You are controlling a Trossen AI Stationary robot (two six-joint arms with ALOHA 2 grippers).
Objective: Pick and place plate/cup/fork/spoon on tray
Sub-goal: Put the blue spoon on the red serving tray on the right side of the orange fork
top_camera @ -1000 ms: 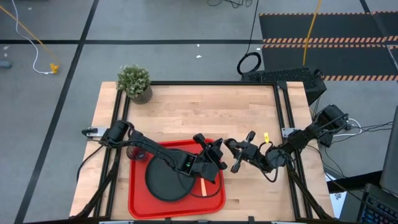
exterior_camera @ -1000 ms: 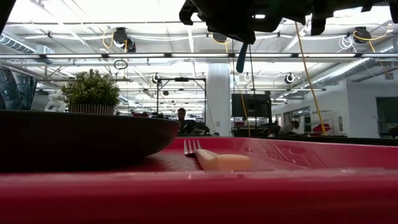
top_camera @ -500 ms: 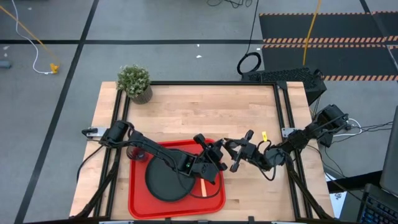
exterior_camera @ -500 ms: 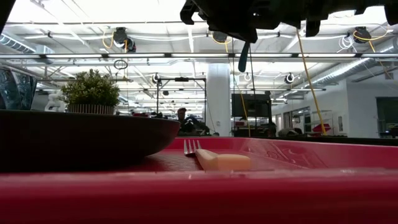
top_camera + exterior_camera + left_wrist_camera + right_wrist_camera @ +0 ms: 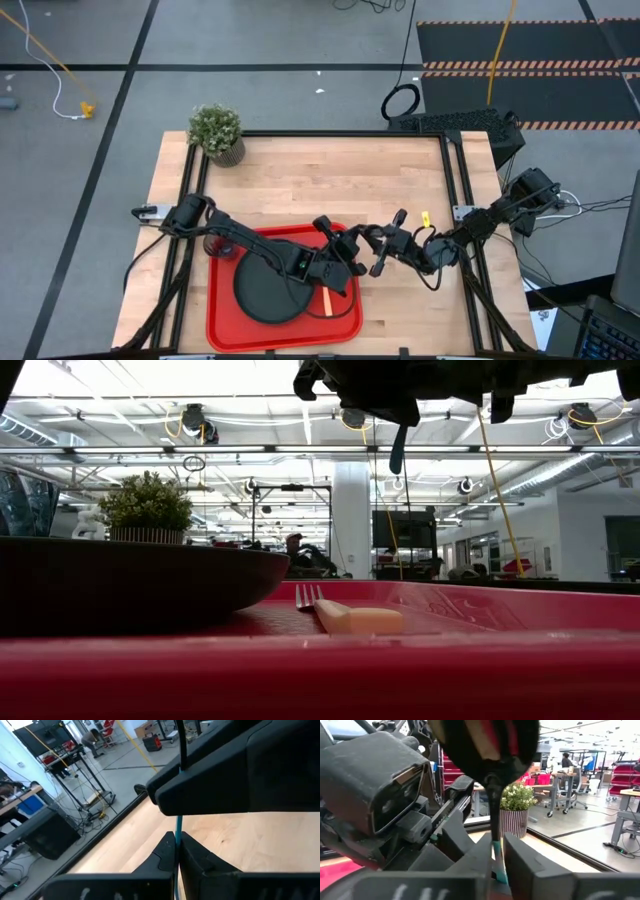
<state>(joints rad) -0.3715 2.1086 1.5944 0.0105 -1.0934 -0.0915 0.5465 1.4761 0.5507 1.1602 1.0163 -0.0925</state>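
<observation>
The red tray (image 5: 225, 320) lies at the table's near edge. On it rest the black plate (image 5: 262, 290) and the orange-handled fork (image 5: 325, 300), which also shows in the low view (image 5: 355, 618). The cup (image 5: 215, 244) stands at the tray's far left corner, partly under my left arm. My left gripper (image 5: 348, 256) and my right gripper (image 5: 374, 252) meet above the tray's far right corner. Both are shut on the blue-handled spoon (image 5: 398, 452), which is held in the air between them. My left gripper pinches the spoon's thin blue handle (image 5: 177, 836) between its two fingers. The handle runs on past the fingers toward my right gripper. The spoon is clear of the tray. My right gripper pinches the blue handle (image 5: 496, 854) between its two fingers, just below where the dark neck joins it. The dark bowl (image 5: 485, 745) stands out on the wrist side of the fingers. The spoon is lifted clear of the tray.
A potted green plant (image 5: 217, 132) stands at the table's far left corner. The bare wooden tabletop (image 5: 340, 180) stretches beyond the tray. Black frame rails (image 5: 462, 190) run along the table's left and right sides.
My right gripper has moved a little toward the table's left edge, closer to my left gripper above the tray's far right corner. The spoon has stayed in the air between them.
</observation>
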